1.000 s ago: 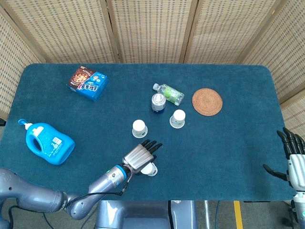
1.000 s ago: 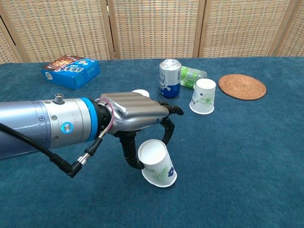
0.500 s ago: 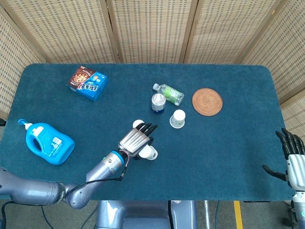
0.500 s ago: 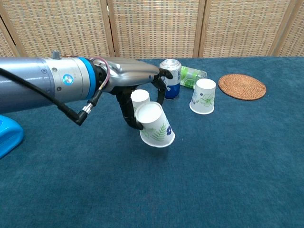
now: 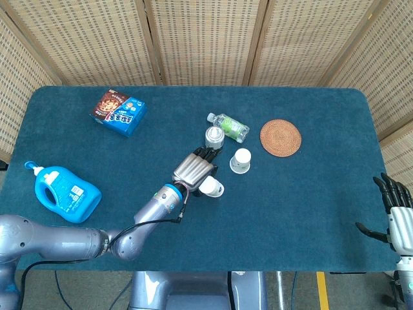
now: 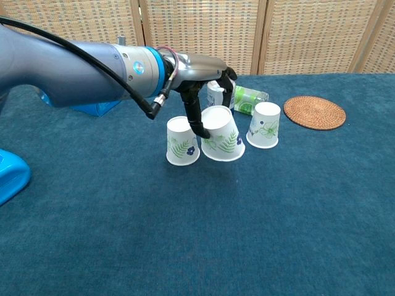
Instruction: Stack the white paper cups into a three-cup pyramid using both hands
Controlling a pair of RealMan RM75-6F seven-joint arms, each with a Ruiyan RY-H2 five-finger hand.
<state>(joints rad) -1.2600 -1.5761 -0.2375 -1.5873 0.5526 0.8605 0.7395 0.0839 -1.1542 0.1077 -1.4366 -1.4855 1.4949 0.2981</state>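
Note:
Three white paper cups with leaf prints are in play. My left hand [image 6: 199,79] [image 5: 195,166] grips one cup [image 6: 221,134] [image 5: 210,187] upside down and slightly tilted, low over the table. It hangs between a second upside-down cup [image 6: 182,141] on its left and a third [image 6: 265,125] [image 5: 241,160] on its right. In the head view my left hand hides the second cup. My right hand [image 5: 395,216] hovers off the table's right edge, fingers spread and holding nothing.
A drink can [image 6: 214,93] [image 5: 214,136] and a lying green bottle [image 6: 250,98] [image 5: 230,126] sit just behind the cups. A woven coaster [image 5: 281,137] lies to the right, a snack box [image 5: 118,111] at the far left, a blue detergent bottle [image 5: 64,194] at the near left.
My left hand has carried its cup from near the table's front edge away toward the other two cups, and it now hangs between them. The right hand has barely moved.

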